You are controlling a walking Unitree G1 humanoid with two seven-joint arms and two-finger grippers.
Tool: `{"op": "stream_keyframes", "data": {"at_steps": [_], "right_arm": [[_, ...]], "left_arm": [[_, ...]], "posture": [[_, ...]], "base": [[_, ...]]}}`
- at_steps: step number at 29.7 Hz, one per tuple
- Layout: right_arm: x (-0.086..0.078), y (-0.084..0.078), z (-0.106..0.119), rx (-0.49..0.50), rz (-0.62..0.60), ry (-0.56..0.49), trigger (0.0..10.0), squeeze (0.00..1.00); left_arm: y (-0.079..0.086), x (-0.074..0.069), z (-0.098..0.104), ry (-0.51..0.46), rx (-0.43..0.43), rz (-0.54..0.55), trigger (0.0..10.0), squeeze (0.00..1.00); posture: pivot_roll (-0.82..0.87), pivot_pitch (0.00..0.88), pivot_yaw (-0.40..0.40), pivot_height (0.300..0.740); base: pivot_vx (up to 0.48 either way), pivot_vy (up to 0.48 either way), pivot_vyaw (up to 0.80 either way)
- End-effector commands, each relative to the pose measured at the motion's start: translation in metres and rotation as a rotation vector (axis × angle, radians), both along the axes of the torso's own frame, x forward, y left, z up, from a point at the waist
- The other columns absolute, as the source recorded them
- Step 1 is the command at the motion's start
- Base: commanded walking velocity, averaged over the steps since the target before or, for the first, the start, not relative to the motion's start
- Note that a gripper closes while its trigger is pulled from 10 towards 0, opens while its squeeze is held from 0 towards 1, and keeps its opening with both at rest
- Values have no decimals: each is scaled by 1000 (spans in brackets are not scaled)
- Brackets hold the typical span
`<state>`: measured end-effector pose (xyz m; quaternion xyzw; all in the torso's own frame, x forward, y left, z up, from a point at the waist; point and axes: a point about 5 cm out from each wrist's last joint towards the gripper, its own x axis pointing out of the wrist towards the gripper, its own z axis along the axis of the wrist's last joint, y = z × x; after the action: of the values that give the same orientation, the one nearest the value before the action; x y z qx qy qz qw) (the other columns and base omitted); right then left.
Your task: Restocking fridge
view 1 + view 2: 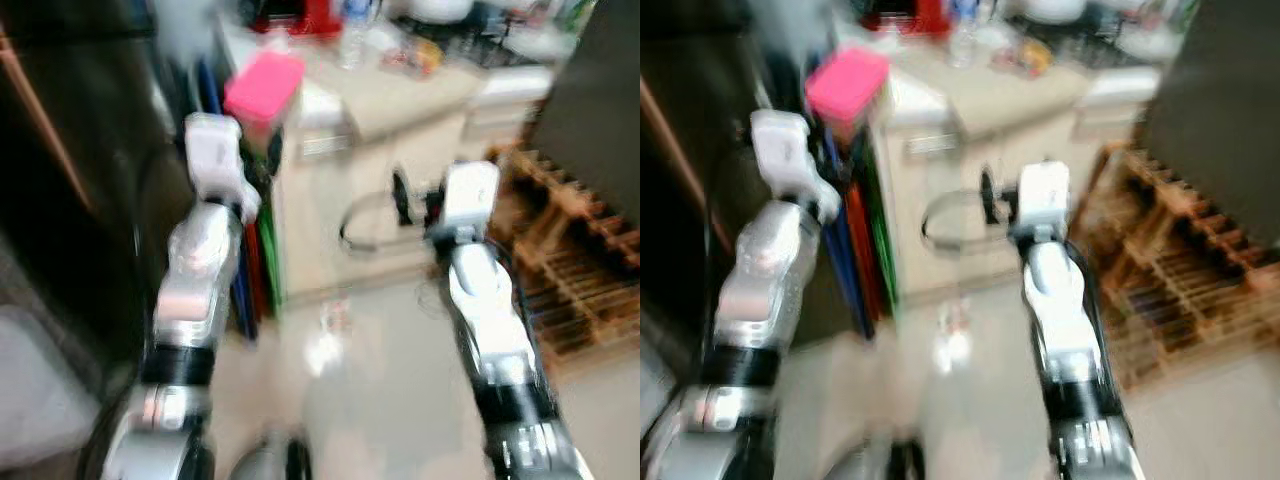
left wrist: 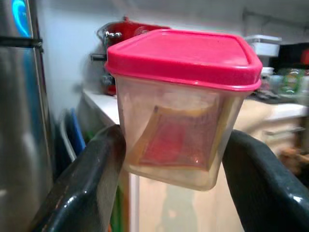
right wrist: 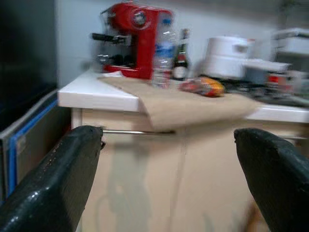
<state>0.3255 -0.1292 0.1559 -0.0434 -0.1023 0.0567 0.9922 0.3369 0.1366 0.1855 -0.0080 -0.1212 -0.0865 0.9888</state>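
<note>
The left gripper [image 2: 171, 159] is clamping a clear plastic container with a pink lid [image 2: 181, 104], one black finger [image 2: 91, 179] pressing each side wall low down, near the base. The fingers are spread about as wide as the tub itself and are carrying it upright, held up at the far end of the left arm. Something flat and reddish is lying inside against the wall; what it is cannot be told.

The risk, as I judge it, is the low grip. The pads are sitting beneath the tub's widest part, on smooth tapering plastic, so a jolt while walking could be letting it tip or slide out. The blurred head views suggest the robot is moving, which makes that more likely.

The right gripper [image 3: 169, 179] is standing wide open and holding nothing, pointing at a cream counter [image 3: 120, 99] that is carrying a red coffee machine [image 3: 137, 38], bottles [image 3: 166, 53] and a white appliance [image 3: 229, 55].

To the left, a dark steel fridge [image 2: 21, 121] is standing just beside the counter, with flat coloured boards [image 1: 255, 265] leaning between them. A wooden slatted rack is standing on the floor to the right.
</note>
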Motion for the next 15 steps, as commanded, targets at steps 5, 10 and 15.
{"op": "stream_keyframes", "data": {"at_steps": [5,10,15], "right_arm": [[3,2,8,-5,-6,-32,10000,0],[3,4,8,-7,-8,-36,10000,0],[6,2,9,-5,-18,-41,10000,0]], "left_arm": [[-12,-1,10,-46,47,-36,10000,0],[-5,4,6,-17,62,2,10000,0],[-3,8,5,-9,68,9,10000,0]], "posture": [[-8,0,27,740],[-10,0,36,740],[-10,0,51,740]], "base": [[0,-480,430],[0,-474,687],[0,-453,670]]}}
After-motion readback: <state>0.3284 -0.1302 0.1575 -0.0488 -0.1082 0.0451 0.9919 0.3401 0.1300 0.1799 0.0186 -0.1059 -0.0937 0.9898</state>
